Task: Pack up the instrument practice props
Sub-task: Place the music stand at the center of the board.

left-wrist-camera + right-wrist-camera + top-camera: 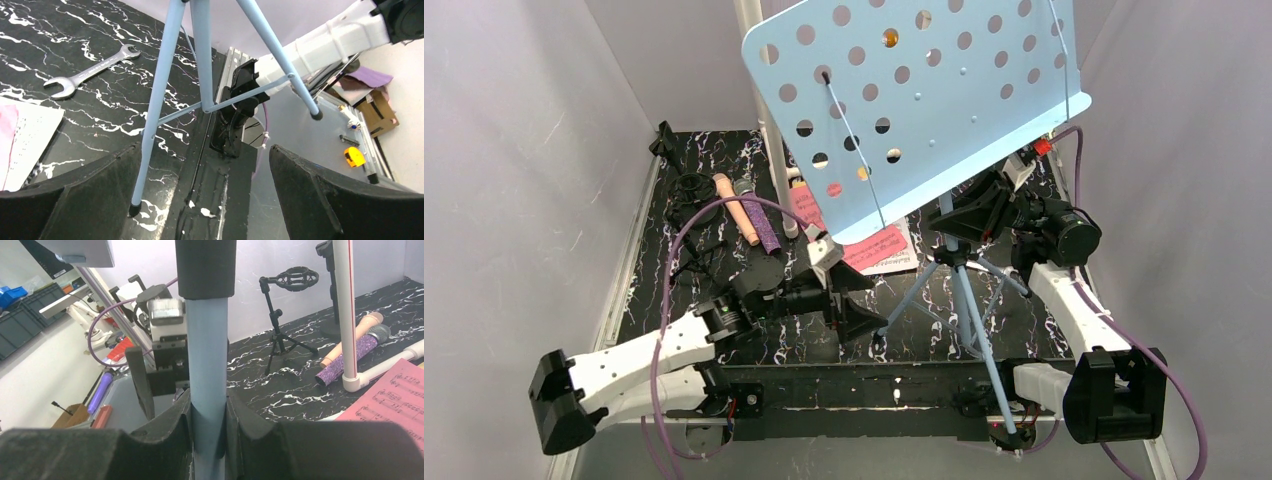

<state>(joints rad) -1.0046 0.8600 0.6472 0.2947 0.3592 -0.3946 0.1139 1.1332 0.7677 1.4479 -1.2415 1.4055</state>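
The music stand (914, 110) is seen in the upper middle of the top view, and its pole (206, 365) is clamped by the right gripper (977, 212). The left gripper (205, 165) is opened fully and nothing is held by it; it is placed low, beside the legs (160, 90). Because the heavy top is carried from one point only, the stand may be tipped or twisted in the grip. The microphones (762, 225) or the sheet music (879, 248) at centre left could then be struck.
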